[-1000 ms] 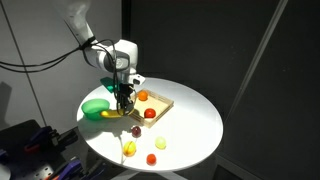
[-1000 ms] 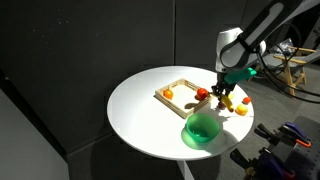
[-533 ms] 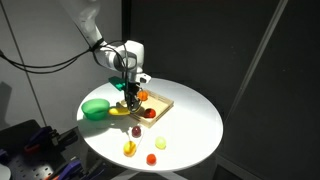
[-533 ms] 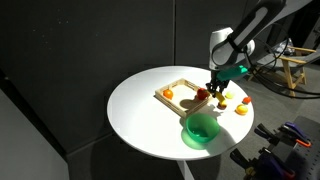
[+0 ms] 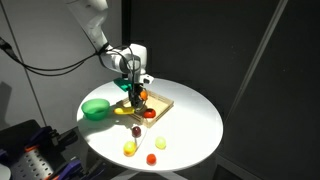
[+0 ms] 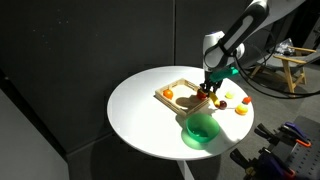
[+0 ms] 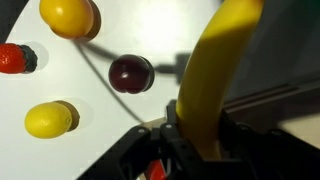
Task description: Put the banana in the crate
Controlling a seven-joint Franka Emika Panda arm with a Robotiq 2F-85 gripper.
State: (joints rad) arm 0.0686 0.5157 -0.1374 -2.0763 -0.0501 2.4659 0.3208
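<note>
ARM: bent over, wrist pointing down | GRIPPER (image 5: 136, 97): clamped on banana (image 7: 215, 75) | BANANA: held at crate (image 5: 165, 101) rim beside green bowl (image 5: 96, 108), toward arm-side tabletop (image 5: 195, 120) edge | AXIS: wrist view, runs from fingers up-frame.

Wrist view: banana (image 7: 215, 80) tip cut off by top edge, lower end hidden in my blurred pincer (image 7: 200, 140); yellow fruit (image 7: 68, 15) clipped at top; red fruit (image 7: 12, 58) clipped at left; crate (image 6: 168, 88) partly hidden behind my pincer in an exterior view.
</note>
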